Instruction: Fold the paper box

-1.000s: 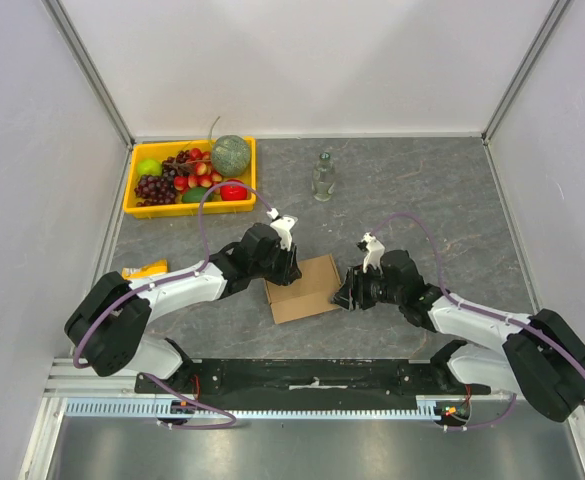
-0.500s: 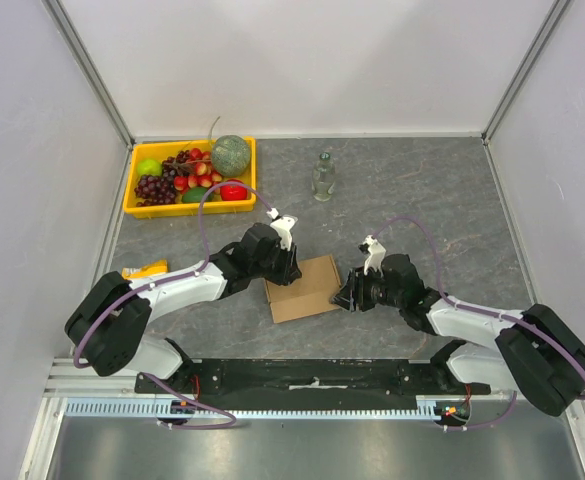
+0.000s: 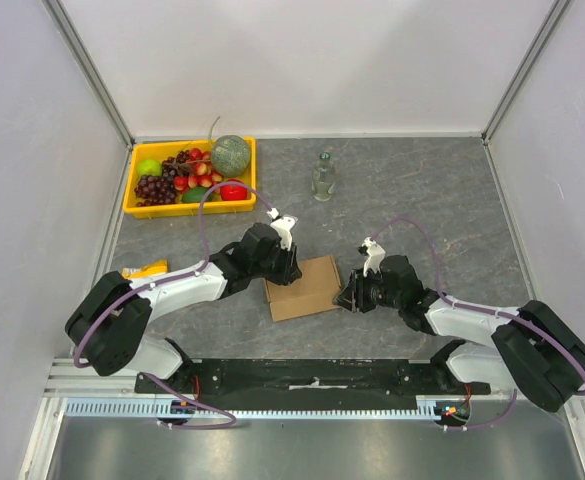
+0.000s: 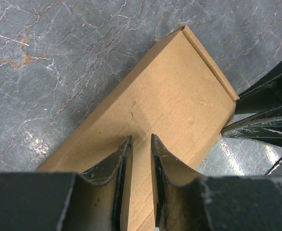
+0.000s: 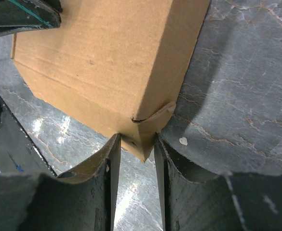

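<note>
The paper box (image 3: 304,287), a flat closed brown cardboard mailer, lies on the grey table between the two arms. My left gripper (image 3: 283,272) rests over its back-left part. In the left wrist view its fingertips (image 4: 140,138) stand a narrow gap apart on the box lid (image 4: 169,96), with only the lid's surface showing between them. My right gripper (image 3: 346,296) is at the box's right corner. In the right wrist view its jaws (image 5: 137,137) stand around that corner of the box (image 5: 97,53), still closing, and a small tab sticks out there.
A yellow tray (image 3: 187,208) full of fruit stands at the back left. A small glass bottle (image 3: 322,177) stands behind the box. A yellow object (image 3: 145,269) lies near the left arm. The right gripper's dark fingers (image 4: 266,120) reach the box's right end.
My right gripper has lowered a little at the box's corner and its jaws have narrowed round it. The left gripper and the box have stayed put.
</note>
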You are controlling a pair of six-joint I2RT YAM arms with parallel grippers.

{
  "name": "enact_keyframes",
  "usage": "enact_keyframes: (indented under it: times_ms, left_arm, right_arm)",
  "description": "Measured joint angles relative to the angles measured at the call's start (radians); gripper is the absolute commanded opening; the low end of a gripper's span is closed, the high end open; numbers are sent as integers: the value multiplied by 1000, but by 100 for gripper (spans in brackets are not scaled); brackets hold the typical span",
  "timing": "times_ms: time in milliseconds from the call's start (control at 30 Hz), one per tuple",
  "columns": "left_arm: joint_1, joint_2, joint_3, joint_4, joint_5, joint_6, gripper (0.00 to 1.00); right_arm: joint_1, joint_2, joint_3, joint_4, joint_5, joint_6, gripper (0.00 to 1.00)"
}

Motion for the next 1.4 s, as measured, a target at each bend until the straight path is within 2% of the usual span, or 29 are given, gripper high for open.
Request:
enact_keyframes:
  times_ms: [467, 767, 1067, 1200, 1400]
  left_arm:
    - [0, 10, 5, 11, 6, 0, 28]
    - [0, 14, 6, 15, 9, 1, 28]
    - [2, 15, 7, 18, 19, 11, 27]
    - [2, 16, 7, 19, 27, 11, 27]
    - [1, 17, 8, 21, 28, 11, 27]
  right_arm:
    - [1, -6, 1, -70, 74, -31, 34]
    - [1, 35, 13, -34, 109, 4, 30]
    - [0, 83, 19, 34, 140, 44, 32]
    - [1, -6, 19, -75, 208, 43, 41]
    - [1, -319, 23, -310, 391, 37, 54]
